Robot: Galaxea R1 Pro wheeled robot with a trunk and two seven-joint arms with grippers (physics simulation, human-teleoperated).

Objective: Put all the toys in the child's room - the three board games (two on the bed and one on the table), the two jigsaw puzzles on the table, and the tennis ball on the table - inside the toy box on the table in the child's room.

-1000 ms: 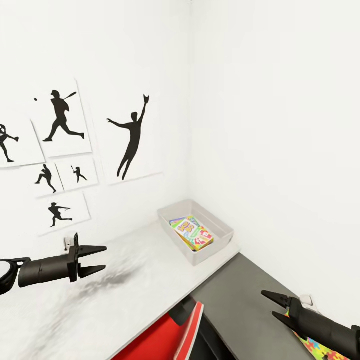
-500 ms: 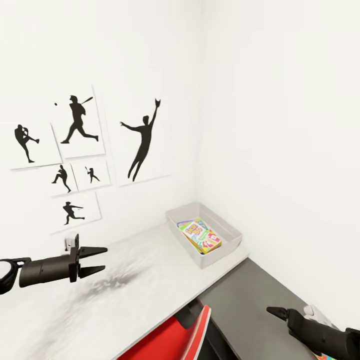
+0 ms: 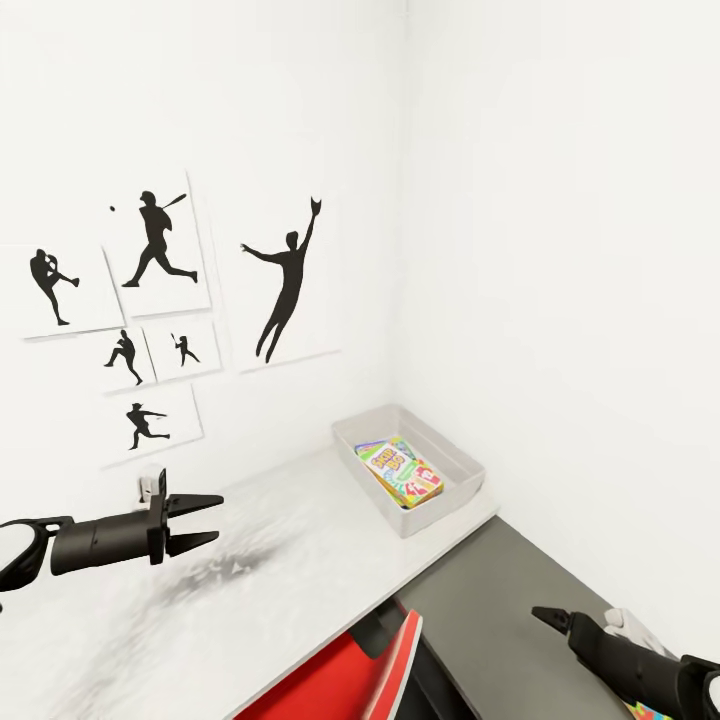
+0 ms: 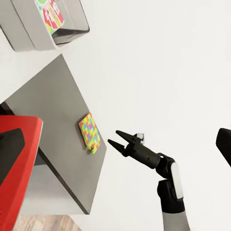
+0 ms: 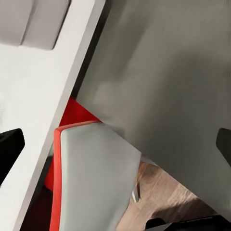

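Head and wrist views of the corner of the child's room. The toy box (image 3: pixel 452 462) stands at the far corner of the pale worktop (image 3: pixel 300 560), against the wall, and a printed board game (image 3: pixel 400 472) lies flat inside it. One jigsaw puzzle (image 4: pixel 90 132) lies flat on the lower dark grey unit (image 4: pixel 53 101) near its wall-side edge, well apart from the toy box; in the head view only a coloured corner of it (image 3: pixel 650 712) shows at the frame's bottom edge, beside the right arm. As a thin, stiff, light square lying flush on a smooth surface, the puzzle probably offers no raised edge to pinch from above; a sound hold would likely take two opposite edges, or an edge slid out past the rim of the unit, and the glossy face may slip. The left gripper (image 3: pixel 205 521) hovers over the pale worktop with its fingers spread a moderate way, holding and touching nothing. The right gripper (image 4: pixel 115 137) hangs above the dark unit just beside the puzzle, its fingers likewise parted and empty, clear of the puzzle. A red-and-white chair (image 5: pixel 86 173) stands below the worktop edge. Black sports silhouettes (image 3: pixel 285 280) hang on the wall behind the left arm.
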